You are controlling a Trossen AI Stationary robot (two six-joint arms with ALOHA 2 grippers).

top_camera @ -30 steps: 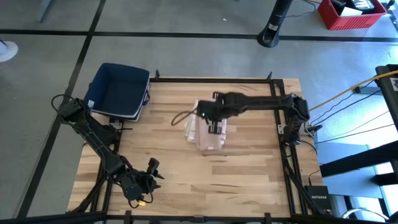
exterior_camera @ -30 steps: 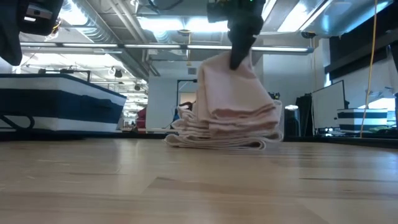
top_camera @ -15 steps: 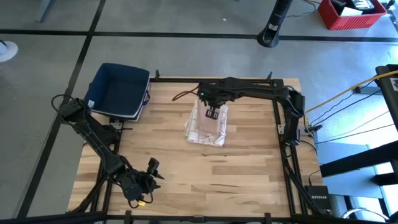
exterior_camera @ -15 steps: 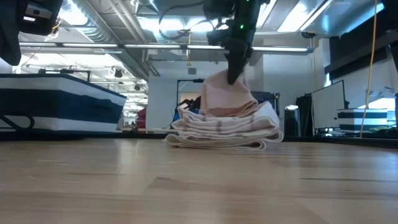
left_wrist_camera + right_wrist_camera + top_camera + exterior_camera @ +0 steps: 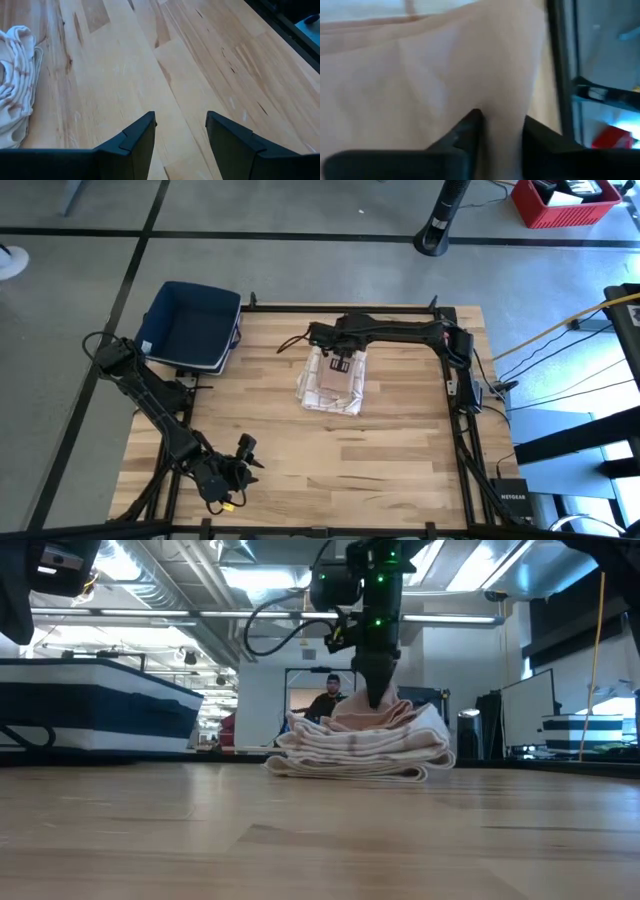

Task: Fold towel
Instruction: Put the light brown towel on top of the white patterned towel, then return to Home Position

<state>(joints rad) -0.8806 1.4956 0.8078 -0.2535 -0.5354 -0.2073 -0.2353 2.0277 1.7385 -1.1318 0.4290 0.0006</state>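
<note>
Fingers of the right arm (image 5: 492, 132) are seen opening around a ridge of pale pink cloth, with only a thin fold between them, so the cream, faintly striped towel (image 5: 334, 380) is judged to be coming free of the grip at its top layer. This towel lies as a stacked, folded bundle on the light wooden tabletop (image 5: 400, 460), just toward 12 o'clock of the tabletop's centre, and the fingers are at the bundle's 12 o'clock edge. In the low view the top layer is raised in a small peak above the flat layers (image 5: 360, 745).

Several risks are judged from this. If the cloth is released before it is laid flat, the peak may be left as a hump or may spring back, and the fold would be spoiled. If the top layer is drawn sideways, the lower layers may be dragged along and the stack skewed. If more than one layer is caught, part of the bundle may be lifted and undone.

The left arm's fingers (image 5: 180, 135) are spread apart and empty, parked near the 7 o'clock corner, well apart from the towel. A dark blue open bin (image 5: 190, 325) stands at 10 o'clock.
</note>
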